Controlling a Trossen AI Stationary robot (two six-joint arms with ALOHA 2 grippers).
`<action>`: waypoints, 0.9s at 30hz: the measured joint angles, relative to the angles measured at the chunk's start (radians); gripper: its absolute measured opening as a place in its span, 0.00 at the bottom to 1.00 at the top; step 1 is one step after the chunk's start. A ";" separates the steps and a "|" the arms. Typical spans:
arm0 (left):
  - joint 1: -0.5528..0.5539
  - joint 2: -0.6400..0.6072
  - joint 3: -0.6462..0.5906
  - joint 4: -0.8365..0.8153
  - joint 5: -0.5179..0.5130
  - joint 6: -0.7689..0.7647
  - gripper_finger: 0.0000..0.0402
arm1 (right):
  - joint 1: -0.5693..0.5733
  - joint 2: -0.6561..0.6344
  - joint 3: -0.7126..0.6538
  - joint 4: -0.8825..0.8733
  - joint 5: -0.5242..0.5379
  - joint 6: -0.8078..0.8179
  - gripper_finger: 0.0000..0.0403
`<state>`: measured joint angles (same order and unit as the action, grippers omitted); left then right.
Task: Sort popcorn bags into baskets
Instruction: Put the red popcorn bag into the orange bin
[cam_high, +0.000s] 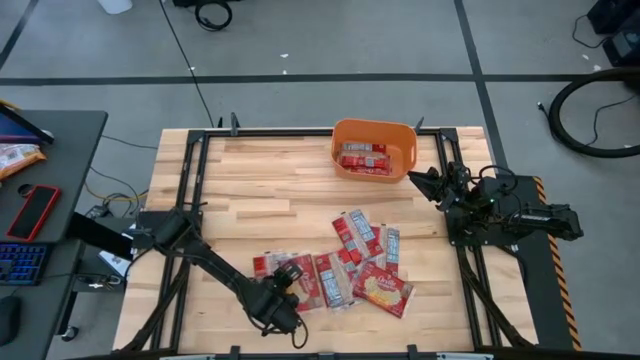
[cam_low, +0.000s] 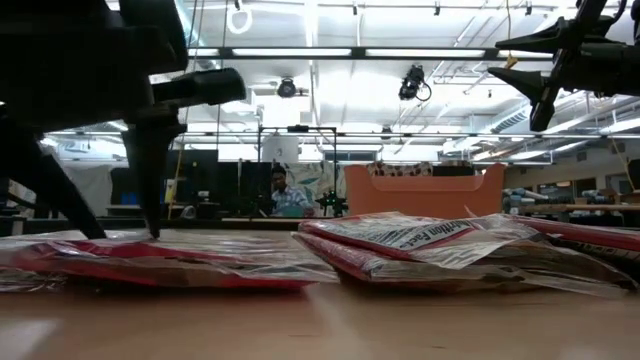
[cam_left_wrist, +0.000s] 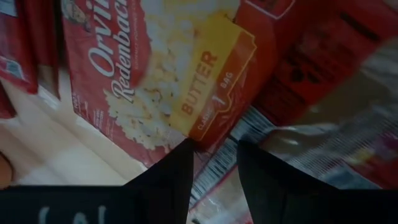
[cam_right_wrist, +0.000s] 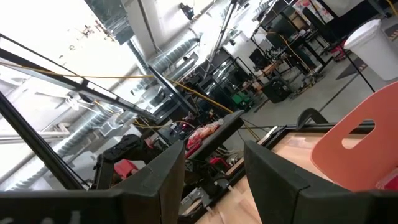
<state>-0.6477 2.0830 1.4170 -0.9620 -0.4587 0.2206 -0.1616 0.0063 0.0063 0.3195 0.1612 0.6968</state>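
Red wrapper fills the gap ahead of my left fingers (cam_left_wrist: 214, 180), which stand a little apart and low over the popcorn bags (cam_high: 345, 265), gripping nothing that I can see. On the wide packet just beyond the fingertips I read "Orvi…", "Redenbach…" and, on a yellow panel, "BUTTER", with a barcode strip below it. These bags lie scattered on the near middle of the wooden counter (cam_high: 260, 185), some overlapping. My right fingers (cam_right_wrist: 214, 165) are partly open and empty, raised off the counter at its far right, just right of the orange basket (cam_high: 375, 148). That basket sits at the far edge and has red packets (cam_high: 362, 158) in it.
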 joint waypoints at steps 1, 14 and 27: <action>0.003 0.000 -0.001 0.010 -0.001 -0.005 0.32 | 0.000 0.000 0.000 0.000 0.000 0.000 0.42; 0.029 0.005 -0.004 0.109 0.003 -0.122 0.06 | 0.000 0.000 0.000 0.000 0.001 0.000 0.42; 0.051 -0.048 0.057 -0.049 -0.019 -0.262 0.01 | 0.000 0.000 0.000 0.000 0.001 0.000 0.42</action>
<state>-0.5967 2.0354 1.4741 -1.0113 -0.4782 -0.0409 -0.1612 0.0063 0.0063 0.3195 0.1620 0.6968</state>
